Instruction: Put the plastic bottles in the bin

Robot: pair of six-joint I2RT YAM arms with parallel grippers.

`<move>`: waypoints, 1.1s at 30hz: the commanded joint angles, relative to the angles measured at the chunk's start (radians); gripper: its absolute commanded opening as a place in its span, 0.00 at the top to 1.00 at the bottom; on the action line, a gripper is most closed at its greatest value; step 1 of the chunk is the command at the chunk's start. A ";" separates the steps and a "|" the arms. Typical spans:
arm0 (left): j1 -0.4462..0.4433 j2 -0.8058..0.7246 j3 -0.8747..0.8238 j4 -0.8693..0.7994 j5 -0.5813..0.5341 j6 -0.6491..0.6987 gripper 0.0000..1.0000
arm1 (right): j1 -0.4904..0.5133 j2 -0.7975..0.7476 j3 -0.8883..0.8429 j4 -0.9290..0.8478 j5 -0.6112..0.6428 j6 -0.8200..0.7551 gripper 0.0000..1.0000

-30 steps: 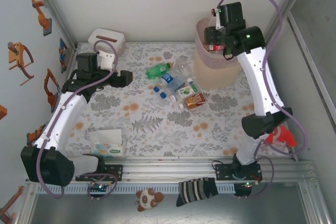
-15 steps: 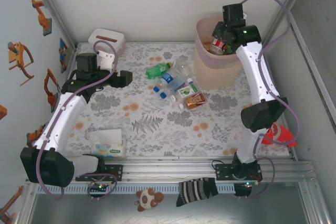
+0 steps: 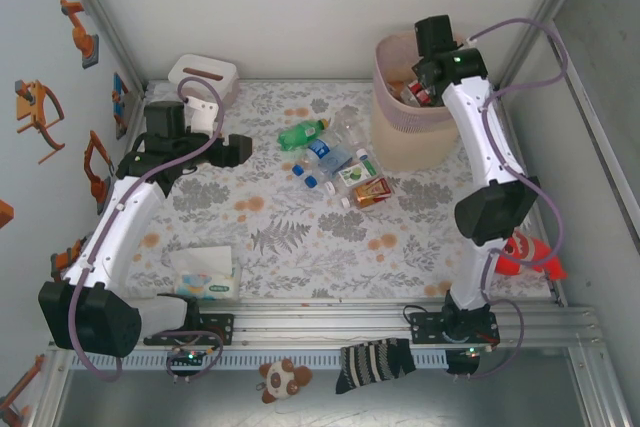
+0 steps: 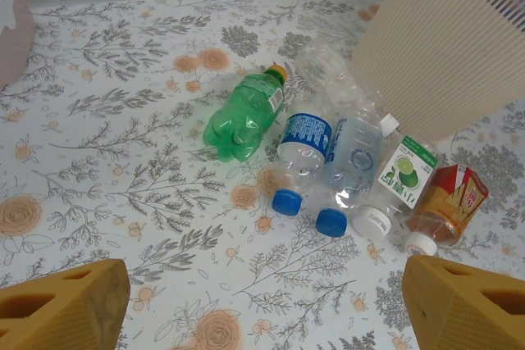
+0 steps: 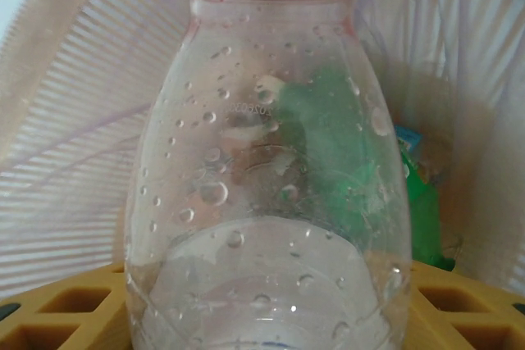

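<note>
- Green-printed tissue pack point(image 3: 207, 279) lies nearest on the worktop point(image 3: 300, 237), by the left arm's base; it is no part of the job
- Left hand point(image 3: 240, 150) hangs released, fingers wide, grasping nothing, near the heap and facing it from its left
- Mid-worktop, a heap of bottles waits on its side: green bottle point(image 4: 244, 112), blue-label bottle point(image 4: 300, 147) touching it, blue-cap bottle point(image 4: 349, 161), lime-label bottle point(image 4: 395, 178) and orange-label bottle point(image 4: 447, 202), the last nearest the bin
- A crumpled clear one seems to lie behind these, so about six are left, by my count
- Bin point(image 3: 398, 142) stands just beyond the heap, at the far right; some bottles already lie inside, a second green bottle point(image 5: 422, 202) among them
- Right hand point(image 3: 422, 85) is in the bin's mouth, clenched on a red-capped bottle point(image 5: 271, 161), which stands upright between its fingers point(image 5: 74, 309), not yet dropped
- Judged from this: several are in, one is at the point of release, and the heap remains; how full the bin is I cannot tell, as its depth is hidden
</note>
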State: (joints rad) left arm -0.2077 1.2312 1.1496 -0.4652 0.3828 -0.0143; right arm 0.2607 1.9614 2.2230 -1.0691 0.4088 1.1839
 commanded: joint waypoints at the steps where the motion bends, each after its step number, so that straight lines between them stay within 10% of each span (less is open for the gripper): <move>1: 0.008 -0.026 0.004 -0.010 0.016 0.013 0.14 | 0.007 0.045 -0.012 -0.052 0.012 0.119 0.39; 33: 0.016 -0.038 0.002 -0.007 0.013 0.013 0.14 | -0.003 -0.033 0.101 -0.083 0.040 0.087 0.22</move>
State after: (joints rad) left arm -0.2001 1.2140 1.1496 -0.4660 0.3824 -0.0143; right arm 0.2623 1.9892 2.2864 -1.1194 0.3965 1.2854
